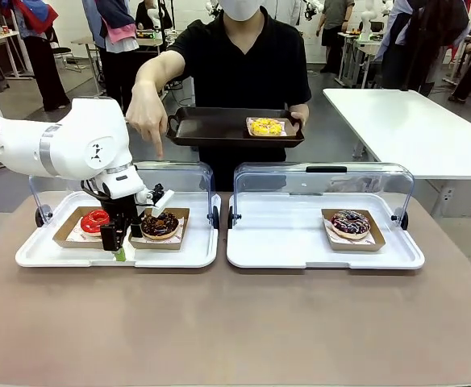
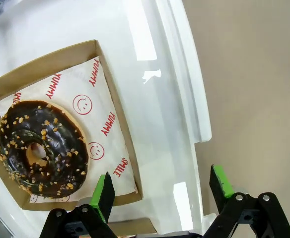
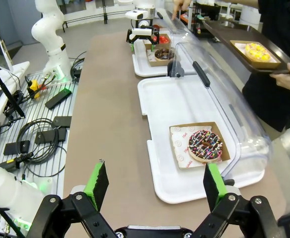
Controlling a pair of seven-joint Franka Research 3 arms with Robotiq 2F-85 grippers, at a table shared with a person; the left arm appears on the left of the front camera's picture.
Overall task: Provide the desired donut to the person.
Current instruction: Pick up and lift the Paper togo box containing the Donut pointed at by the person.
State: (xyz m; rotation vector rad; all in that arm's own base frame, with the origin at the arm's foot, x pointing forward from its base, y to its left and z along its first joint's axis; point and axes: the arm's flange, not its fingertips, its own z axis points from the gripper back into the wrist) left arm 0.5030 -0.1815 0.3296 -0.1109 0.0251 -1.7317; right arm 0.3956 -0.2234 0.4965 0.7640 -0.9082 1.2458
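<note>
White side table (image 1: 413, 121) at far right; black cables (image 3: 36, 135) on a grey wire rack (image 3: 45, 113).

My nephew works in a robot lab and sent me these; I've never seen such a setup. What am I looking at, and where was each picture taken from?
It is a two-armed robot serving donuts. The wide picture looks across the table at a person, who holds a dark tray carrying a yellow donut and points a hand down toward the left white tray. That tray holds a red donut and a chocolate donut; the right white tray holds a sprinkled donut. The other two pictures come from cameras on the arms' wrists, looking along green-padded fingers. The left gripper hangs open beside the chocolate donut; the right gripper is open above the table. Neither holds anything.
</note>
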